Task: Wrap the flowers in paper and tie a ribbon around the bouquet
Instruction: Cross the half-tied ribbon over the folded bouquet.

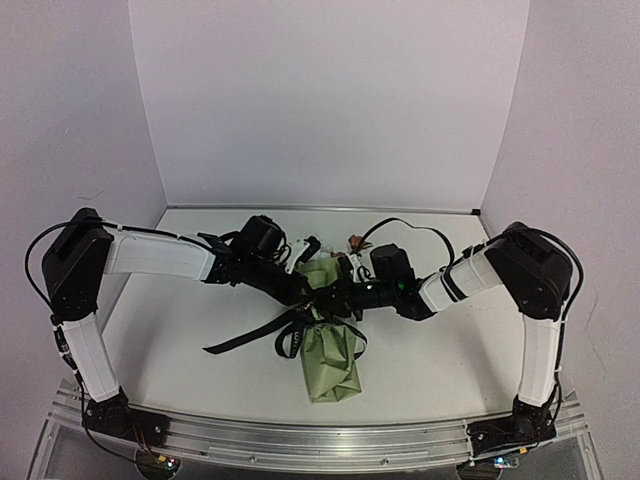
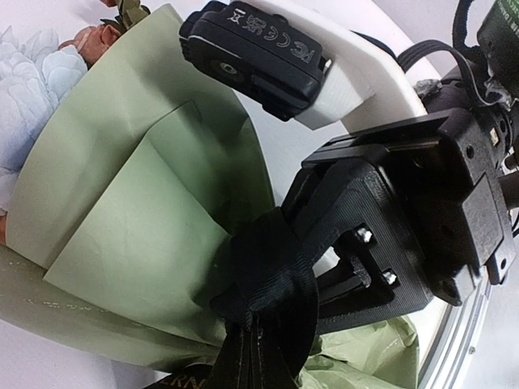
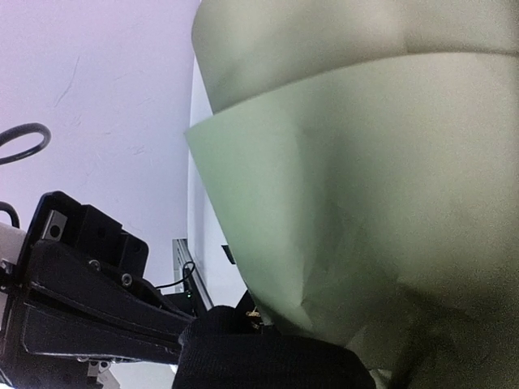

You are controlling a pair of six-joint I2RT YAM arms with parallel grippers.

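The bouquet lies in the middle of the table, its olive-green paper (image 1: pixel 330 365) (image 2: pixel 138 219) (image 3: pixel 365 162) forming a cone with the narrow end toward me. The flowers (image 2: pixel 24 89), pale blue and brownish, stick out of the far wide end. A black ribbon (image 1: pixel 255 335) (image 2: pixel 276 279) (image 3: pixel 268 356) is bunched at the cone's waist. My left gripper (image 1: pixel 308 292) is shut on the ribbon's strands beside the knot. My right gripper (image 1: pixel 342 298) meets it from the right. Its fingers (image 2: pixel 344 283) reach into the ribbon bunch, their tips hidden behind it.
Loose ribbon tails (image 1: pixel 228 346) trail left across the white table. A black cable loop (image 1: pixel 420 232) lies behind the right arm. An aluminium rail (image 1: pixel 320 440) runs along the near edge. White walls close in the back and both sides.
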